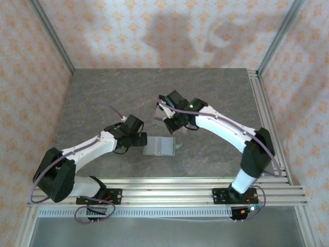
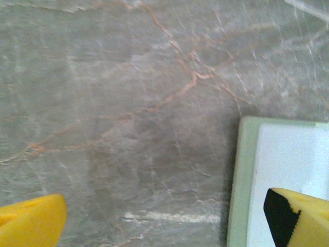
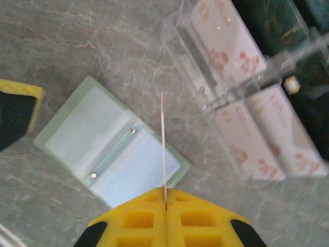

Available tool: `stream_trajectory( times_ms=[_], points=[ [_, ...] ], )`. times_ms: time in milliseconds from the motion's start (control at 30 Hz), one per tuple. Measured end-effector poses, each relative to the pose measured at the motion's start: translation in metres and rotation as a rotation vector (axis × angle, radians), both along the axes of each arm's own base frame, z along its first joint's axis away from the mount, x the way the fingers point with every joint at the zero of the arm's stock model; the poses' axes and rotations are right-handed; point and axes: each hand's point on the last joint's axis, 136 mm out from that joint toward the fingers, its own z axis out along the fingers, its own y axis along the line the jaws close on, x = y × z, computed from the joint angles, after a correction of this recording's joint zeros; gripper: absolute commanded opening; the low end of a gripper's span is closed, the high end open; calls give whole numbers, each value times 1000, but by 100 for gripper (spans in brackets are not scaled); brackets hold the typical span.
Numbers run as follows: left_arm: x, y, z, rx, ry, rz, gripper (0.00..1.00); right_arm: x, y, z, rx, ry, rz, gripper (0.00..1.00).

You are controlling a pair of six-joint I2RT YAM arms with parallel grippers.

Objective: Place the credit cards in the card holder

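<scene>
Right tool (image 3: 165,198) pinches credit card (image 3: 163,139) edge-on; card holder (image 3: 103,139) open below tool tip (apparently unfilled); left tool (image 2: 164,221) agape alongside.

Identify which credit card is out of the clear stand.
The credit card pinched edge-on in the right gripper, near the open card holder. The other cards sit inside the clear stand cells.
</scene>
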Motion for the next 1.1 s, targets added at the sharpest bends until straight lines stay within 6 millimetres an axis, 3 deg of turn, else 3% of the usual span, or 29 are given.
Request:
stream_trajectory(
  times_ms=[200, 433, 800, 1100],
  points=[
    [-3, -6, -7, 26, 2, -1, 100, -30, -9, -23, 232, 82, -188, 0],
    [-12, -4, -15, 33, 6, 12, 100, -40, -4, -56, 382, 177, -326, 0],
    [-13, -9, -16, 40, -6, -10, 100, -35, 7, -69, 625, 201, -434, 0],
    [-8, -16, -23, 63, 9, -31, 100, -29, 17, -67, 735, 212, -454, 0]
  ],
)
